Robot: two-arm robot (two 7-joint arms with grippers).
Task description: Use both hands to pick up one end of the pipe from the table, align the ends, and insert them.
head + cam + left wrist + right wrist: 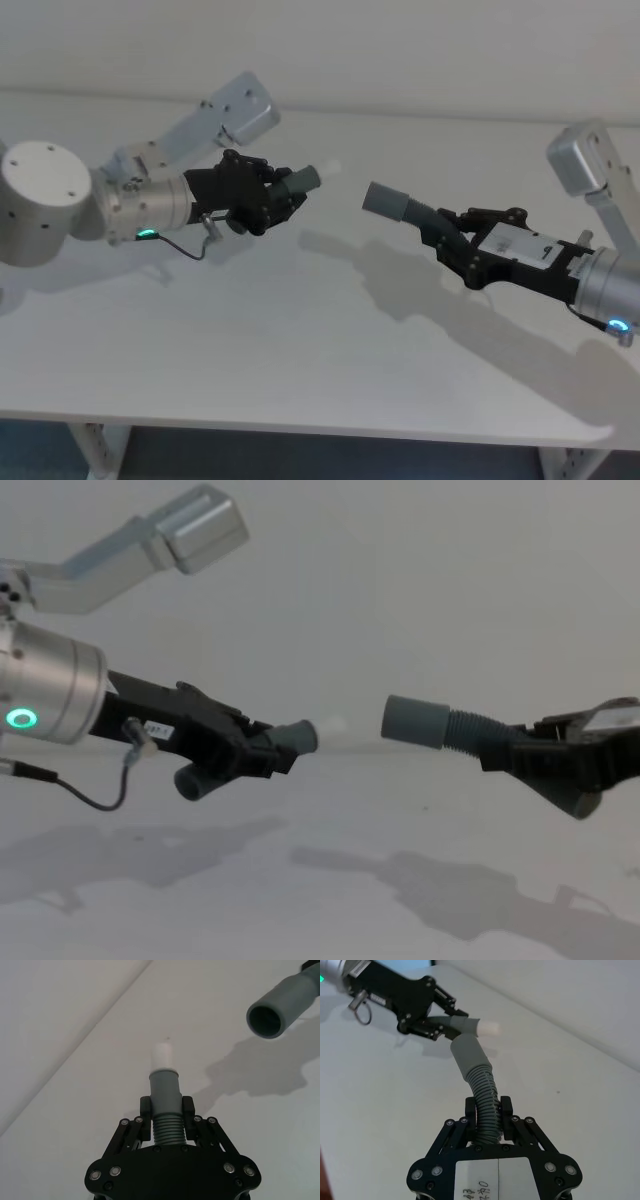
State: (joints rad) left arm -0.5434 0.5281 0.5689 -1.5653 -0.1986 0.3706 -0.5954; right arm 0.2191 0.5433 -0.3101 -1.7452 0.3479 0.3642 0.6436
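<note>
Left tool [278,190] grips white-tipped piece [305,180], right tool [450,237] open-cuffed piece [390,203], seemingly misaligned

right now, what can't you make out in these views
Left wrist view: the body of the left gripper hides the rear of the left pipe piece.
Right wrist view: the right gripper hides the rear of the right pipe piece; the bottom edge cuts off the writing on its label.
Chest view: the white tip blurs into the pale background.
</note>
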